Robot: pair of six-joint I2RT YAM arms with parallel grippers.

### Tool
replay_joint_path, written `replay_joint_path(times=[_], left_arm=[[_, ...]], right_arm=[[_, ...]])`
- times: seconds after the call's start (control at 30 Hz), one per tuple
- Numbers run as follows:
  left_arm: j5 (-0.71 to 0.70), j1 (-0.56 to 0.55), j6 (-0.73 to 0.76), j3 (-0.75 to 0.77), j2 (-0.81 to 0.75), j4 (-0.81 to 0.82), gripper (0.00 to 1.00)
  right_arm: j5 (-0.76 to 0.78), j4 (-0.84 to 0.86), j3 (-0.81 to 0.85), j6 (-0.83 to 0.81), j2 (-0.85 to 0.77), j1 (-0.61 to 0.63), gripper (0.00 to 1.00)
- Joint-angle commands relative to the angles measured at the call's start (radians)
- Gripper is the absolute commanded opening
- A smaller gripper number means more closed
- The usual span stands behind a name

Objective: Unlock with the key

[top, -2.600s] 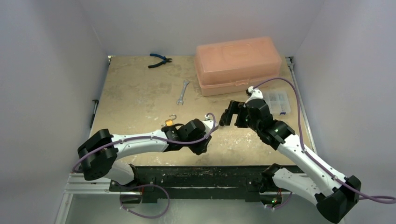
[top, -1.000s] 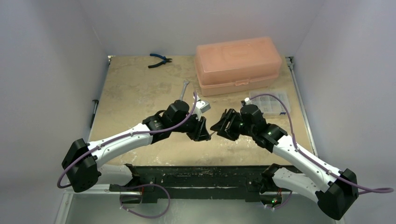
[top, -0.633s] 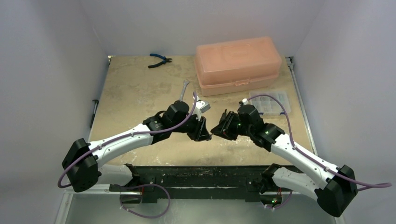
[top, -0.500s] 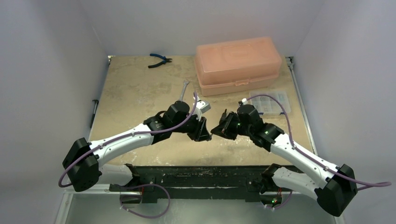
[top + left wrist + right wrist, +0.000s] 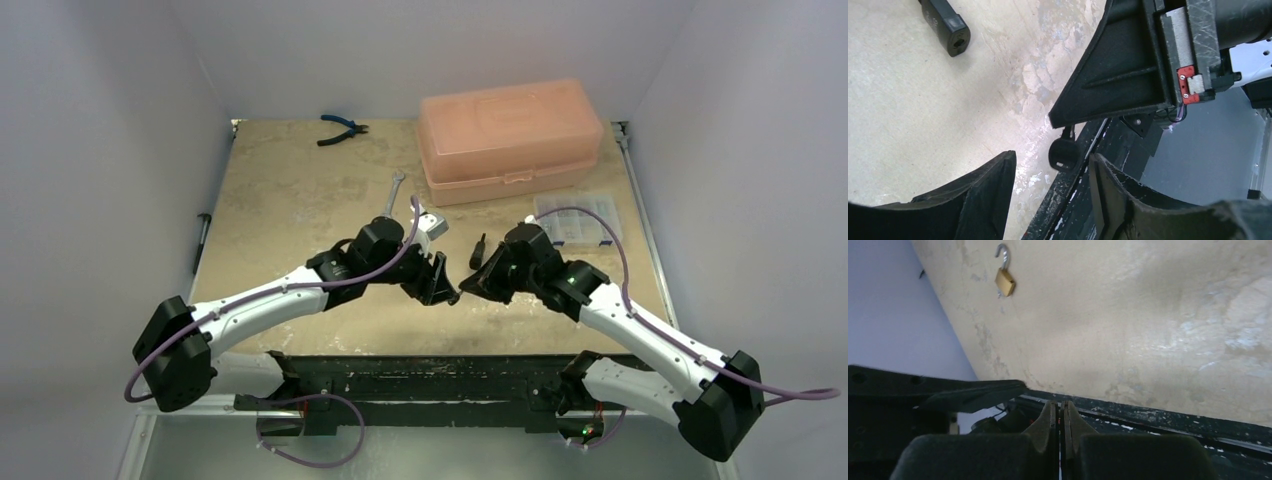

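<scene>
Key point(image 5: 1063, 154): its round black head hangs from the tip of the right gripper point(image 5: 1060, 407), whose two fingers are pressed flat together on the thin shank. No mark on the head can be made out. In the right wrist view the fingers meet with no gap and the key itself is hidden between them.

On either side of that head stand the left gripper's point(image 5: 1051, 157) fingers point(image 5: 993, 185), spread apart and gripping nothing. I cannot tell whether they touch the key. From above, the two grippers meet tip to tip over the near part of the table point(image 5: 290, 200), close to its front edge and the black rail below it.

Just beyond them a short black cylinder point(image 5: 478, 250) lies on the board. The brass padlock point(image 5: 1005, 282) lies flat on the table well off to the left, its shackle swung open like a hook. Any lettering on its body is too small to read, and in the top view it is hidden.

Farther back lie a wrench point(image 5: 391, 197), blue-handled pliers point(image 5: 341, 128), a peach plastic box point(image 5: 510, 130) and a clear organizer case point(image 5: 585, 215), none with legible writing.
</scene>
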Motion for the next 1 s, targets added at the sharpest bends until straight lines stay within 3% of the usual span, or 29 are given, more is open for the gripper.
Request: replay_joint_path(times=[0.0, 0.33, 0.57, 0.97], left_arm=[[-0.056, 0.005, 0.01, -0.031, -0.069, 0.098, 0.58], [-0.263, -0.043, 0.169, -0.16, -0.233, 0.254, 0.58], [-0.45, -0.167, 0.345, -0.338, -0.351, 0.499, 0.58], [-0.352, -0.196, 0.529, -0.473, -0.341, 0.732, 0.46]], right_arm=[[0.082, -0.153, 0.066, 0.075, 0.015, -0.002, 0.0], [0.065, -0.393, 0.243, 0.092, 0.208, -0.032, 0.0], [-0.011, -0.441, 0.273, 0.208, 0.224, -0.055, 0.0], [-0.109, -0.41, 0.307, 0.211, 0.219, -0.116, 0.0]])
